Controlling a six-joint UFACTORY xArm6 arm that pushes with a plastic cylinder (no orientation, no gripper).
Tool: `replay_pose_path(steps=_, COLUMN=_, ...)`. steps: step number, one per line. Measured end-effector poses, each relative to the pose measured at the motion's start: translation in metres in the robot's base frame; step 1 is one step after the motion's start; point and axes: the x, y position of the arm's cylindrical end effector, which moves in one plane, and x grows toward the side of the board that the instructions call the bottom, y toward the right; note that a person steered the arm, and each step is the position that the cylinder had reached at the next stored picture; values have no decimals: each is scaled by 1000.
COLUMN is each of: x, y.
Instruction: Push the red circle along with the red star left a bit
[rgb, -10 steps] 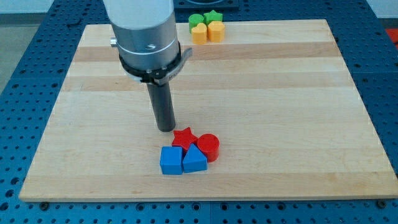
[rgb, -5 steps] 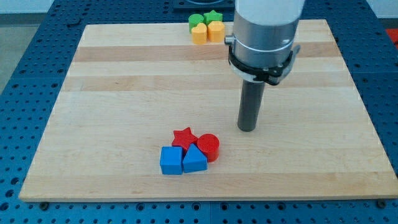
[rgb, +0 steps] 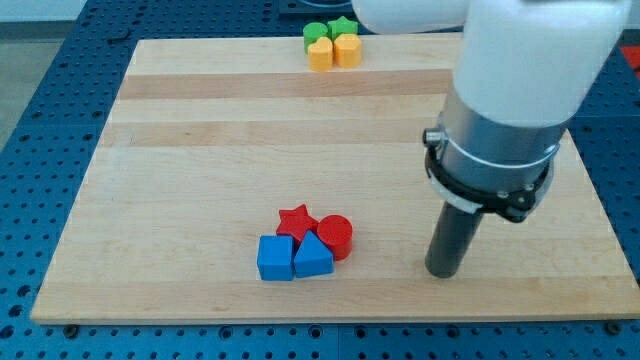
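Note:
The red star (rgb: 296, 222) and the red circle (rgb: 335, 236) sit side by side near the view's bottom centre of the wooden board (rgb: 150, 180), the circle to the star's right. A blue cube (rgb: 275, 258) and a blue triangle (rgb: 312, 257) touch them from below. My tip (rgb: 442, 272) rests on the board well to the right of the red circle and slightly lower, with a clear gap between them.
A cluster of a green circle (rgb: 316, 32), a green star (rgb: 343, 26), a yellow heart (rgb: 320, 53) and a yellow hexagon-like block (rgb: 346, 49) sits at the board's top edge. The arm's wide body (rgb: 510, 110) overhangs the board's right side.
My tip has swept from the left of the red star across to the right and down, ending right of the red circle. The blocks have not moved.

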Motion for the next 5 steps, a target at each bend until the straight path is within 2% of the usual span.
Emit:
replay_pose_path(steps=1, x=-2, y=-26)
replay_pose_path(steps=4, x=-53, y=-91)
replay_pose_path(steps=5, x=-55, y=-86)
